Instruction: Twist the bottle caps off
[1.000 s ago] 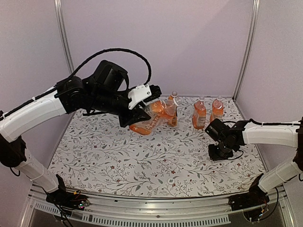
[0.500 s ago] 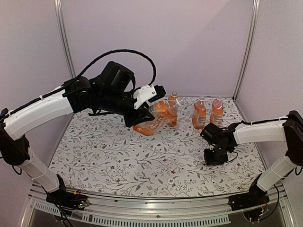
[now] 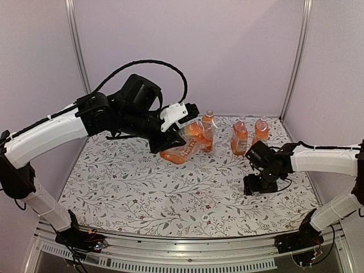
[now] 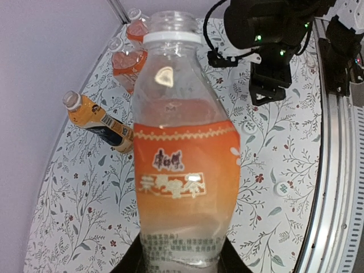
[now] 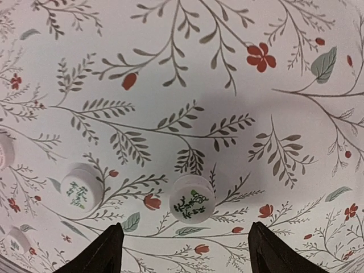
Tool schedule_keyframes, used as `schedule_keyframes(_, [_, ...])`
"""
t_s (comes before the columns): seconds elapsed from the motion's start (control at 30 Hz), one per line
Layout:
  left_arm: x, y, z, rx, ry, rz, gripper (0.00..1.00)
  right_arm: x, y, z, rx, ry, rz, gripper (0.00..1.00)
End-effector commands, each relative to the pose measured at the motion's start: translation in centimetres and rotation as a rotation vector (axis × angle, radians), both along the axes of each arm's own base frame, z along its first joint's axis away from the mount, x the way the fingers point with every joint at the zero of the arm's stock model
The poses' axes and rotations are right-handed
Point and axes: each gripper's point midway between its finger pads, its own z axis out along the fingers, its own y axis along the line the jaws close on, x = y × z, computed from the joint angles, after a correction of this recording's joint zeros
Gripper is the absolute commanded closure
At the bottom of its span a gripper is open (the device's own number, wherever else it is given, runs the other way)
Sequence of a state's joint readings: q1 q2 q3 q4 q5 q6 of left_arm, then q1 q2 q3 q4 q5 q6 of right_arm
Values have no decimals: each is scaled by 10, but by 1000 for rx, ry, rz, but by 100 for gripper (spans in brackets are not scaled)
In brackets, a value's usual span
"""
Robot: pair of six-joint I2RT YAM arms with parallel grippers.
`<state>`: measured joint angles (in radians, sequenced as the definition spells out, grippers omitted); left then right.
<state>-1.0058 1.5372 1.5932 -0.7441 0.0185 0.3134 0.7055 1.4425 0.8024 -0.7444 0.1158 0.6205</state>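
The freed cap (image 5: 192, 206) lies flat on the flowered desk (image 5: 239, 74), between the fingers (image 5: 108, 250) of the right hand (image 5: 185, 227), which are spread wide and touch nothing. A second loose cap (image 5: 81, 189) sits near it to one side. The held bottle (image 4: 185, 170) is up off the desk and tilted, its neck (image 4: 170, 23) bare and open. The left hand (image 3: 166, 141) is pressed in on its lower body. At the back of the desk stand the slim bottle (image 3: 207, 126), uncapped in the left wrist view, a second squat bottle (image 3: 239, 137) and a third squat bottle (image 3: 261, 131); their tops are too small to read. The step in hand looks like the drop-off of a removed cap, just completed. Next, the right hand likely has to rise clear, while the left stands the open bottle upright without slopping it, before a capped bottle is taken up. A second ago the right hand was pressed together; now it has sprung apart and sits slightly nearer the desk's middle, while the left arm has swung a little rightward.
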Motion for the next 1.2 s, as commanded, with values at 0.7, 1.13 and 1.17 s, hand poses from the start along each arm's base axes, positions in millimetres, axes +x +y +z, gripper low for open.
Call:
schedule_keyframes(0.7, [-66, -14, 20, -70, 115, -257, 92, -40, 153, 333, 948, -1142, 1049, 27])
schedule_keyframes(1.13, [-70, -14, 26, -84, 114, -275, 92, -36, 165, 318, 968, -1070, 1066, 43])
schedule_keyframes(1.17, [-71, -14, 26, -84, 114, -275, 92, -35, 166, 318, 971, -1065, 1066, 46])
